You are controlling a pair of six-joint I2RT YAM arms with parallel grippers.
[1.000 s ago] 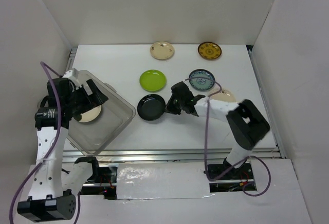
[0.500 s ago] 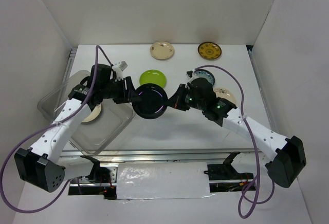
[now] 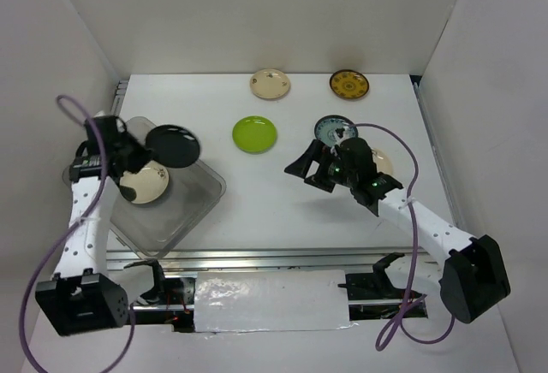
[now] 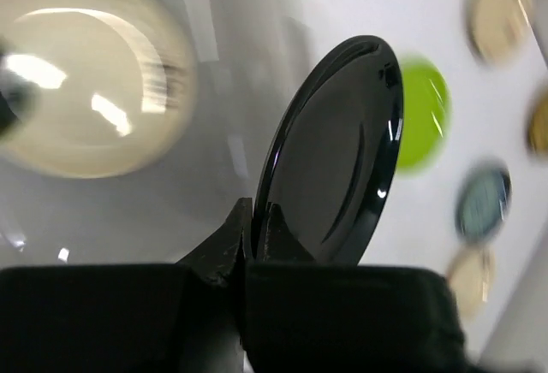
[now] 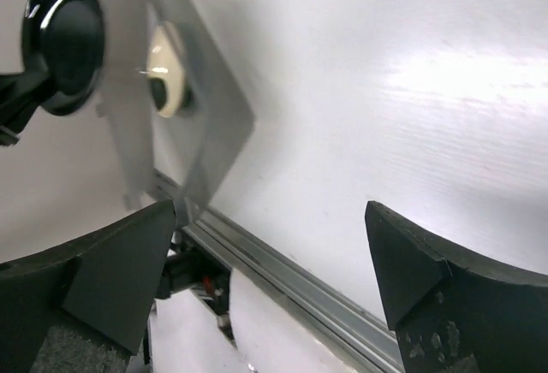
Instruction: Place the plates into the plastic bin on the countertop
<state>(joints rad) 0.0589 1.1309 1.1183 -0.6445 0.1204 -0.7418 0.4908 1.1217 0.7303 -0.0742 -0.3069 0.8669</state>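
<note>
Left gripper (image 4: 254,232): jaws clamped on the rim of the glossy black plate (image 4: 334,159), which stuck straight out beyond the fingertips. The wrist view caught it nearly edge-on, tilted. From above it read as an almost full disc, hollow side up, held off the surface. A round plate has no long axis of its own, so the line that counted was the diameter running from the pinch point outward, away from the arm. The plate's outer half hung over the far right rim of the plastic bin (image 3: 184,209) and the gripper itself sat over the bin's interior. One cream plate (image 3: 144,183) lay flat on the bin floor, just below and on the near side of the fingers. Open floor lay further toward the near edge and to the right. Judgement: the release needs the black plate drawn back inside the rim and tipped flat. The left arm was the nearer one to the bin. Right gripper (image 3: 312,168): jaws spread wide, holding nothing, raised over bare countertop (image 3: 257,210), with the teal plate (image 3: 334,129) just behind it and the lime green plate (image 3: 254,133) between the two grippers.
</note>
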